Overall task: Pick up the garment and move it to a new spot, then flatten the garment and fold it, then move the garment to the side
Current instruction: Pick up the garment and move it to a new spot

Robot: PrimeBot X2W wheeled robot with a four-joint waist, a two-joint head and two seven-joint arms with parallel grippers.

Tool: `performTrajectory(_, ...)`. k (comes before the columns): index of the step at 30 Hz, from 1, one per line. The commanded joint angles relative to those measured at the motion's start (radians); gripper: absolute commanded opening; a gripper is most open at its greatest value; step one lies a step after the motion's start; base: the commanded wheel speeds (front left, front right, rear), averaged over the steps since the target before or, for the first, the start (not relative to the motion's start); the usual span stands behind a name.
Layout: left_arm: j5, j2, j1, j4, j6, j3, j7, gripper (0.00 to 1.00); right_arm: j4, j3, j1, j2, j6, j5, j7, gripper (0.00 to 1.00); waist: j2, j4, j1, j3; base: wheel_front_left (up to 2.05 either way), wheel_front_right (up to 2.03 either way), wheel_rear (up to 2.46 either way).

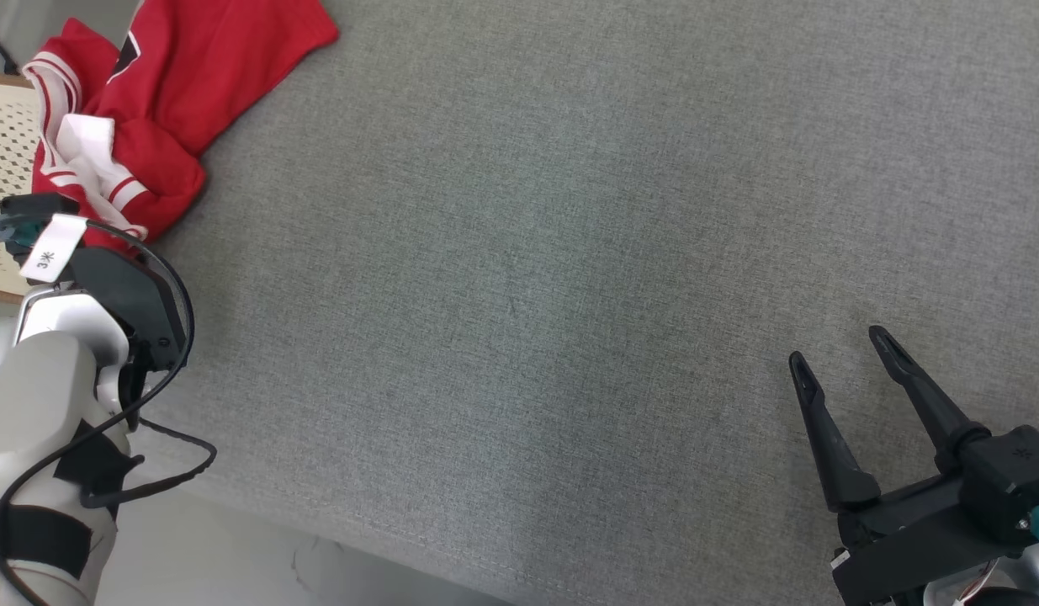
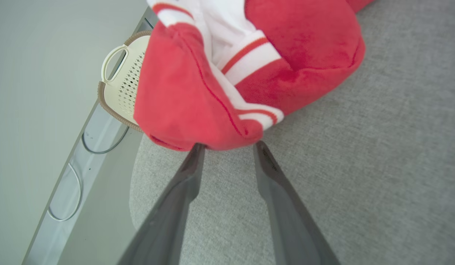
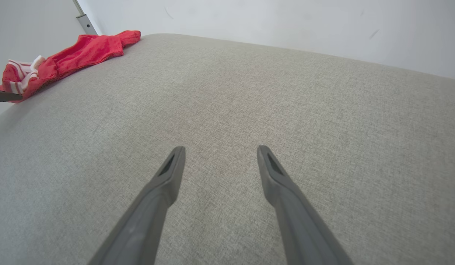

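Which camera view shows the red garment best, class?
The right wrist view: the whole red garment lies in frame, though small. The head view shows it larger but cropped at the top edge. The left wrist view gives a close-up of its bunched, striped end.

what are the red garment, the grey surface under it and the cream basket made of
Red garment: soft, fuzzy knit or fleece-like cloth, matte, with white striped trim; it bunches in rounded folds. Grey surface: woven upholstery fabric, matte, with visible fine weave and a padded rounded edge. Cream basket: likely hard plastic, smooth, with punched diamond holes; its brown rim looks braided, material unclear.
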Motion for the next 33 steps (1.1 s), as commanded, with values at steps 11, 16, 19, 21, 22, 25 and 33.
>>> performTrajectory(11, -0.025, -0.015, -0.040, 0.067, -0.002, -0.004, -0.085, 0.00, 0.037, 0.027, -0.022, 0.008, -0.001, 0.006, -0.019, 1.00, -0.0001, -0.002, 0.0001, -0.054, 0.00, 0.00, 0.00)
performTrajectory(16, -0.033, -0.012, -0.051, 0.074, -0.025, -0.007, -0.112, 0.00, 0.087, 0.054, -0.041, 0.020, -0.001, 0.023, -0.045, 1.00, -0.0001, 0.004, 0.0001, -0.106, 0.00, 0.00, 0.00)
performTrajectory(19, -0.026, -0.005, -0.066, 0.073, -0.040, -0.018, -0.125, 0.00, 0.123, 0.070, -0.051, 0.028, -0.001, 0.035, -0.065, 1.00, -0.0001, 0.009, 0.0001, -0.141, 0.00, 0.00, 0.00)
performTrajectory(21, -0.024, -0.006, -0.073, 0.075, -0.050, -0.025, -0.124, 0.00, 0.147, 0.079, -0.058, 0.033, -0.001, 0.044, -0.080, 1.00, -0.0001, 0.012, 0.0001, -0.161, 0.00, 0.00, 0.00)
performTrajectory(22, -0.022, -0.013, -0.076, 0.075, -0.049, -0.030, -0.126, 0.00, 0.159, 0.083, -0.061, 0.035, -0.001, 0.047, -0.086, 1.00, -0.0001, 0.013, 0.0001, -0.172, 0.00, 0.00, 0.00)
performTrajectory(25, -0.015, -0.026, -0.082, 0.073, -0.049, -0.040, -0.127, 0.00, 0.184, 0.092, -0.067, 0.040, -0.001, 0.057, -0.102, 1.00, -0.0001, 0.015, 0.0001, -0.194, 0.00, 0.00, 0.00)
performTrajectory(33, -0.001, -0.055, -0.107, 0.041, -0.056, -0.078, -0.144, 0.00, 0.280, 0.117, -0.097, 0.045, -0.001, 0.100, -0.167, 1.00, -0.0001, 0.002, 0.0001, -0.278, 0.00, 0.00, 0.00)
